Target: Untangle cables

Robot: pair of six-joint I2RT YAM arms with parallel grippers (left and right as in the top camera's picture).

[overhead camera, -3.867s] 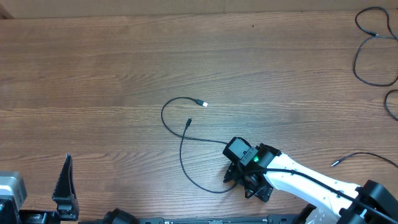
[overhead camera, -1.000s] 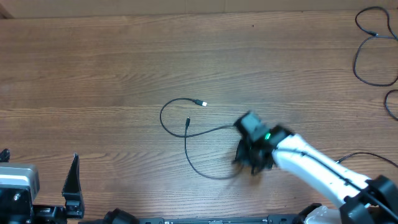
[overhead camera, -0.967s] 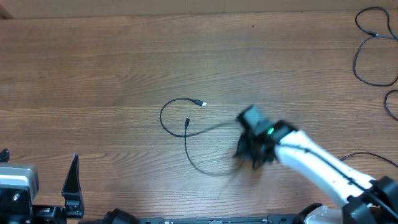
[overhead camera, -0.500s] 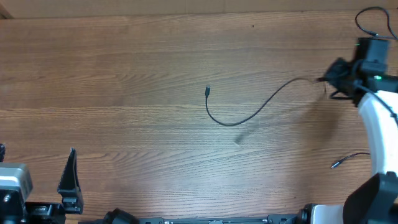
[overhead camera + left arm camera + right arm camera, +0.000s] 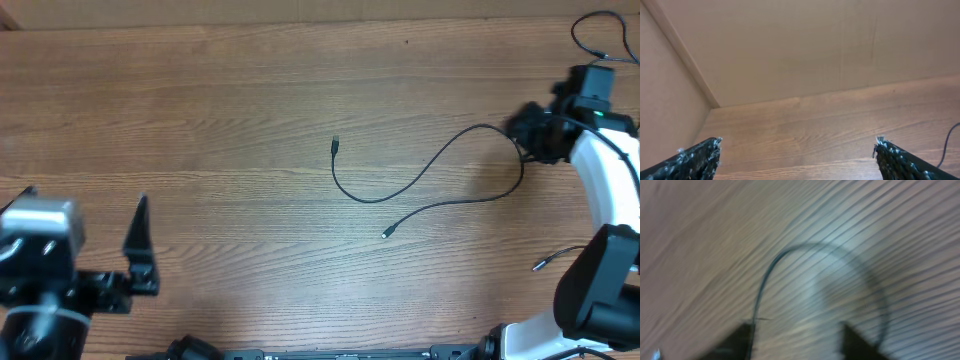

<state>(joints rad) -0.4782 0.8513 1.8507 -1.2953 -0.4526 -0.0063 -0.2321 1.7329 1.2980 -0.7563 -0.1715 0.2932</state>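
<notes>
Since half a second ago the cable point(image 5: 372, 200) has dropped its free end onto the tabletop point(image 5: 200, 120), leaving one open, uncrossed curve mid-table that reaches the right tool point(image 5: 527, 135). Blur hides whether that tool clamps it; the left tool point(image 5: 797, 145) gapes empty. This cord looks untangled, with only setting it aside left.

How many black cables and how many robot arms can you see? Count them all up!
Black cables: 3 (middle cable, top-right cable, lower-right cable)
Robot arms: 2 (left arm, right arm)
Total: 5
</notes>
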